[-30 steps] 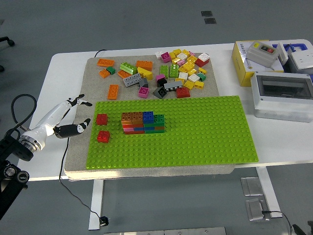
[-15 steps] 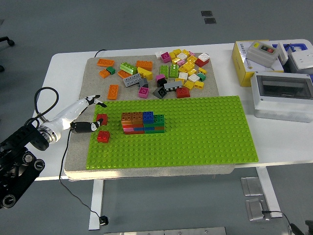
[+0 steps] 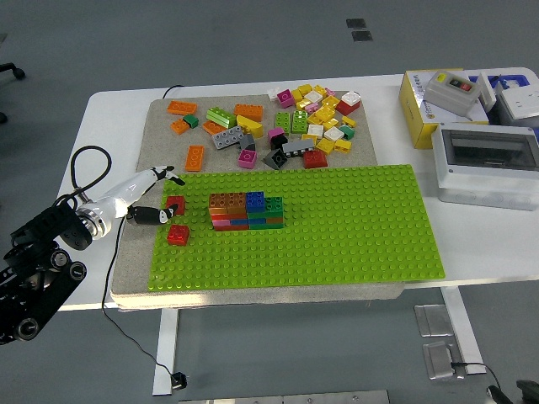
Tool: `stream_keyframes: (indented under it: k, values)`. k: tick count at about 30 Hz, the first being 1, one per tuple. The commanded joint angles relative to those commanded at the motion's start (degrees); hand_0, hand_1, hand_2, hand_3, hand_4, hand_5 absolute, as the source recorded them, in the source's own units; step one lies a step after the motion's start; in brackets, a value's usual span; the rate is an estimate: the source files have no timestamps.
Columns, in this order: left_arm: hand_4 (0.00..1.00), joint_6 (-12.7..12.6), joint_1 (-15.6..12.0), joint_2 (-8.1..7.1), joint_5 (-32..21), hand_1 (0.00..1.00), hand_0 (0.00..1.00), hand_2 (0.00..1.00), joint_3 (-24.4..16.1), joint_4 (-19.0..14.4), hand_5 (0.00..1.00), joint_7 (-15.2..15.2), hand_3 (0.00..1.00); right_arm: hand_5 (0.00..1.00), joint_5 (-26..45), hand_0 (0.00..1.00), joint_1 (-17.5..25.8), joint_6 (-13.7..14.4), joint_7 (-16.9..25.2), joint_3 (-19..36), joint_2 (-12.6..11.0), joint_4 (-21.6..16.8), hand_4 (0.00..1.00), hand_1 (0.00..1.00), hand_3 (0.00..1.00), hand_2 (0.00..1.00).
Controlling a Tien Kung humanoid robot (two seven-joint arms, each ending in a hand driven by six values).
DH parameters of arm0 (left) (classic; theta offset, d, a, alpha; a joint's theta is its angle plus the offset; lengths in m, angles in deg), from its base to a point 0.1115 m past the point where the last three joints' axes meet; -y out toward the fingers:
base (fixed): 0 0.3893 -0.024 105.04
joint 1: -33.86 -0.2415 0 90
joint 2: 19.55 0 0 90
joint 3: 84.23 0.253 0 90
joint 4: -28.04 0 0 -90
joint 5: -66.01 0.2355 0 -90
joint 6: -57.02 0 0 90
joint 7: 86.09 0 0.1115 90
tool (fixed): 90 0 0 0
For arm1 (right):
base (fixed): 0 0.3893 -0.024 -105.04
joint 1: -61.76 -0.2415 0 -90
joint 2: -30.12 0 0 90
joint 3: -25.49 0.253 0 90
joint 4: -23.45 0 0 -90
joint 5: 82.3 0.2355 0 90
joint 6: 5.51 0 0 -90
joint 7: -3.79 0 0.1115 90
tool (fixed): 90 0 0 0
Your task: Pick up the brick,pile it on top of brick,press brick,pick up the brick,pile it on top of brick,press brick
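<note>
Two loose red bricks sit on the left of the green baseplate (image 3: 337, 219): one (image 3: 175, 204) farther back, one (image 3: 178, 235) nearer. A stacked block of bricks (image 3: 246, 210) with brown, blue and green tops stands just right of them. My left hand (image 3: 156, 195) reaches in from the left with fingers spread, its thumb and fingertips close beside the farther red brick, holding nothing. The right hand is out of view but for its fingertips at the bottom right corner.
A pile of loose coloured bricks (image 3: 278, 126) lies on the grey mat (image 3: 135, 252) behind the baseplate. A yellow box with a button unit (image 3: 445, 97) and a grey electrical box (image 3: 487, 164) stand at the right of the table.
My left hand has moved right and forward from the mat's left edge to the farther red brick. The bricks have not moved.
</note>
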Motion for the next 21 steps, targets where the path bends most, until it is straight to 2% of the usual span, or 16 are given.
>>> stream_keyframes:
  k: [2, 3, 11, 21]
  values:
    - [0.635, 0.36, 0.15, 0.02, 0.4, 0.998, 0.986, 0.998, -0.04, 0.44, 0.184, 0.56, 0.822, 0.998, 0.55, 0.729, -0.06, 0.02, 0.09, -0.5, 0.01, 0.0, 0.614, 0.684, 0.768, 0.678]
    - [0.746, 0.64, 0.26, 0.03, 0.77, 0.998, 0.998, 0.998, -0.02, 0.7, 0.293, 1.0, 0.878, 0.998, 0.84, 0.73, -0.1, 0.04, 0.13, -0.75, 0.02, 0.0, 0.613, 0.683, 0.769, 0.678]
    - [0.771, 2.35, 1.57, -0.08, 2.07, 0.998, 0.998, 0.998, 1.04, 1.28, 0.324, 3.57, 0.896, 0.998, 1.27, 0.73, -0.26, 0.13, 0.24, -1.12, -0.15, 0.0, 0.613, 0.683, 0.769, 0.678]
    - [0.787, 2.62, 2.98, 0.76, 1.94, 0.998, 0.998, 0.998, 2.82, 2.49, 0.345, 4.16, 0.9, 0.997, -0.27, 0.729, -0.39, 0.3, 0.35, 0.48, -0.46, 0.0, 0.614, 0.682, 0.769, 0.677]
